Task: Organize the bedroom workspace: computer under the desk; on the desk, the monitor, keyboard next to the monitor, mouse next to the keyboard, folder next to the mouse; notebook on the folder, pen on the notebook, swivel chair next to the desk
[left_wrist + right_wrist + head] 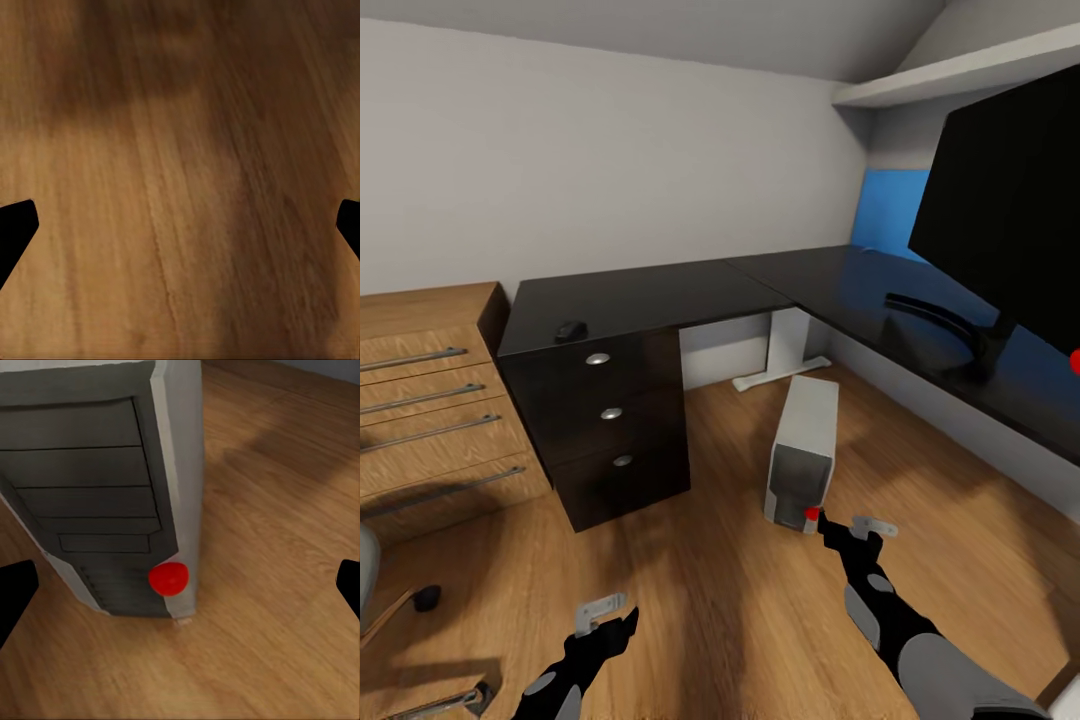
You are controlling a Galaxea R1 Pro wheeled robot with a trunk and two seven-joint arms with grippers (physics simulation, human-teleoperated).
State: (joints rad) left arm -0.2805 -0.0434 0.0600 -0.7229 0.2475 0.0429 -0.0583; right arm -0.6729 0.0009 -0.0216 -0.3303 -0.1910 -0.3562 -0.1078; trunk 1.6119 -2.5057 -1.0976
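- Head view: light grey box-shaped computer tower (801, 450) stands on the wooden floor (710, 560) beside the black L-shaped desk (660, 290); small black mouse (569, 329) near its left edge.
- Right wrist view: tower's dark front panel close.
- Right gripper (180, 585) and left gripper (180, 232): fingers spread wide, holding nothing.

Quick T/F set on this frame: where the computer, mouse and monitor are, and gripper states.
1. The computer stands on the wooden floor. True.
2. The mouse lies on the floor. False: it sits on the desk, above the drawers.
3. The monitor is on the desk. True.
4. The right gripper clamps the computer. False: it is open, just short of the computer's front.
5. The left gripper is open over bare floor. True.
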